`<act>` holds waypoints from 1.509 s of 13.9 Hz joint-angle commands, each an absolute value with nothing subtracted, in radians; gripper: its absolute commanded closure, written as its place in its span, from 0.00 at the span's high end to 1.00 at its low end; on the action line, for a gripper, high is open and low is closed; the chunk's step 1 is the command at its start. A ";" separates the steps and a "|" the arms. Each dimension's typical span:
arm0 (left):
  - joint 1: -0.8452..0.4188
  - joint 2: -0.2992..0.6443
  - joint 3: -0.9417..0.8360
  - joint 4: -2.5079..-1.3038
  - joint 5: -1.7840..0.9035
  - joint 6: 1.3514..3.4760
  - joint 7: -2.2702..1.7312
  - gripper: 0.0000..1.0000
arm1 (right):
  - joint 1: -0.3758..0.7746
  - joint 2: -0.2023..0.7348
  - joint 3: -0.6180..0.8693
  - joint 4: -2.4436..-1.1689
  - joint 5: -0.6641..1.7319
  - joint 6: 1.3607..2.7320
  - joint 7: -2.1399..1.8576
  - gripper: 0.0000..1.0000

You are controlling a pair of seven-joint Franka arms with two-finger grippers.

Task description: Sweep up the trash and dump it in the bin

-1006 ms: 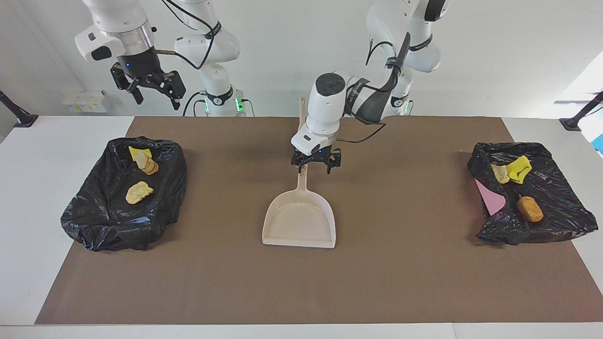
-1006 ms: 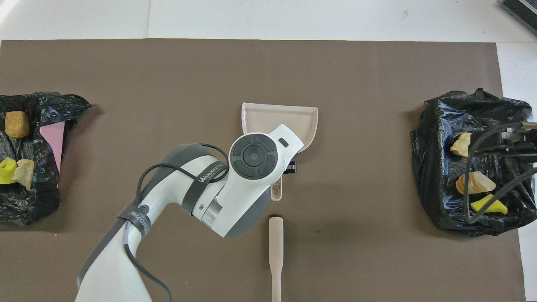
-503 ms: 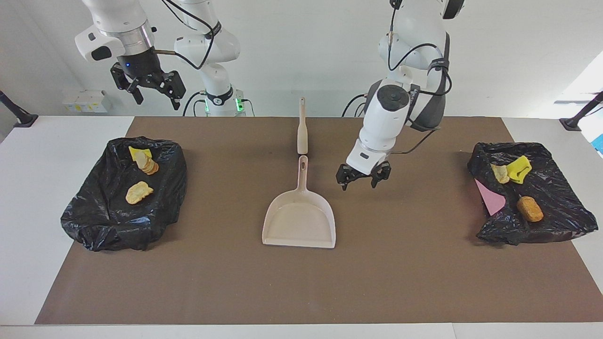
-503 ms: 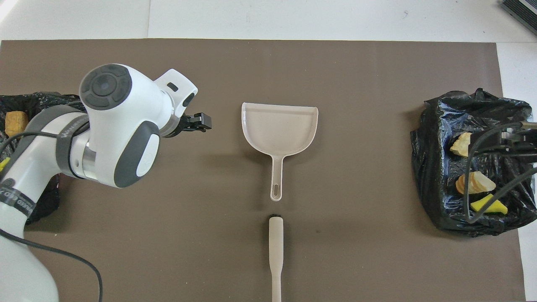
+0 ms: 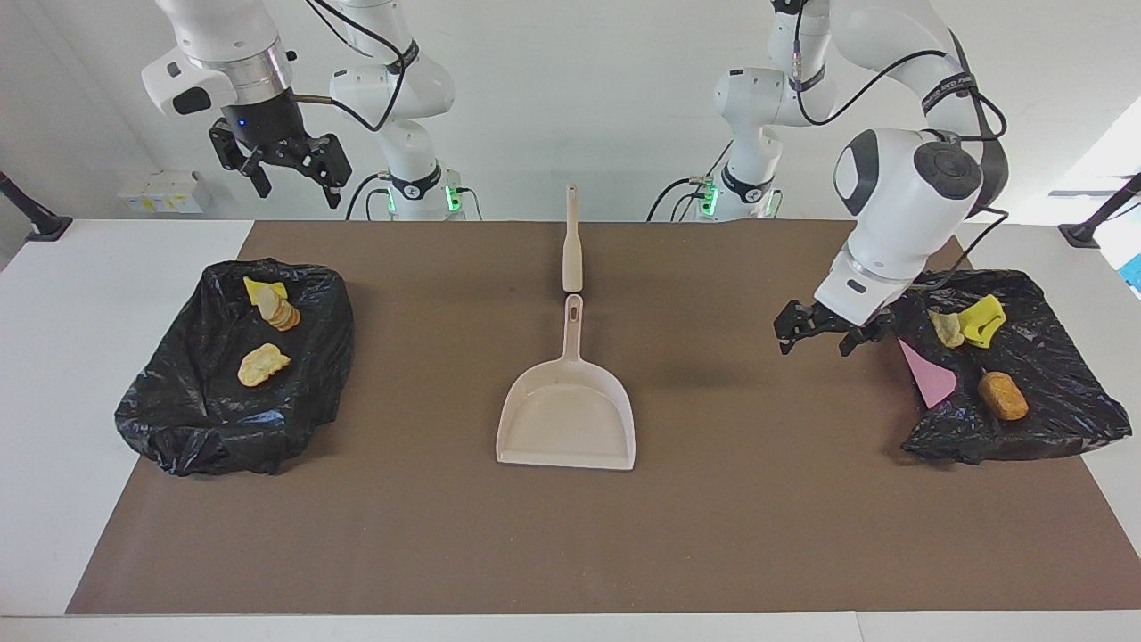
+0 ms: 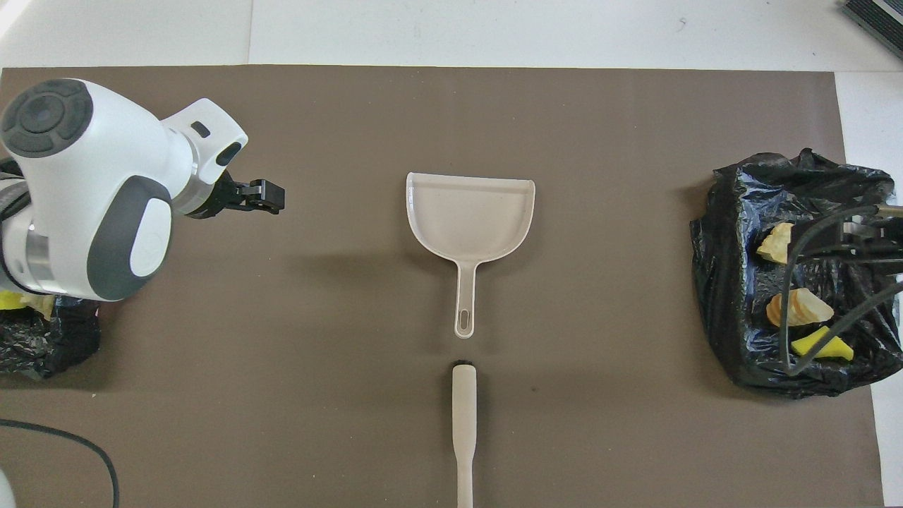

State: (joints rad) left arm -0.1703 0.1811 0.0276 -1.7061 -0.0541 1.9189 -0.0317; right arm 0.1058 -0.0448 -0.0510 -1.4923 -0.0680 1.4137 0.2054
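Trash (image 5: 967,325): in black bags at both tabletop (image 5: 570,535) ends, on brown mat; left claw (image 5: 822,328) released beside one, right claw (image 5: 281,165) released, raised upper left.

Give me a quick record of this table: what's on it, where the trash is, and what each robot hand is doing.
dustpan: flat at mat centre, no scraps in it
brush: lying nearer the robots, in line with the dustpan's handle
trash: lies in two black-lined bins, one at each table end
left hand: open, holding nothing, over the mat beside a bin
right hand: open, waits raised
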 commanded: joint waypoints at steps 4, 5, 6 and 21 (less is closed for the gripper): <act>-0.065 0.186 0.003 -1.609 -0.057 1.806 0.043 1.00 | 0.101 -0.064 -0.049 -1.513 -0.066 1.411 0.210 1.00; -0.031 0.177 -0.026 -1.606 -0.055 1.790 0.044 1.00 | 0.101 -0.064 -0.049 -1.513 -0.066 1.411 0.210 1.00; 0.006 0.169 -0.056 -1.586 -0.048 1.751 0.046 1.00 | 0.101 -0.064 -0.049 -1.513 -0.066 1.411 0.210 1.00; 0.032 -0.028 -0.041 -1.619 -0.044 1.557 0.120 1.00 | 0.101 -0.064 -0.049 -1.513 -0.066 1.411 0.210 1.00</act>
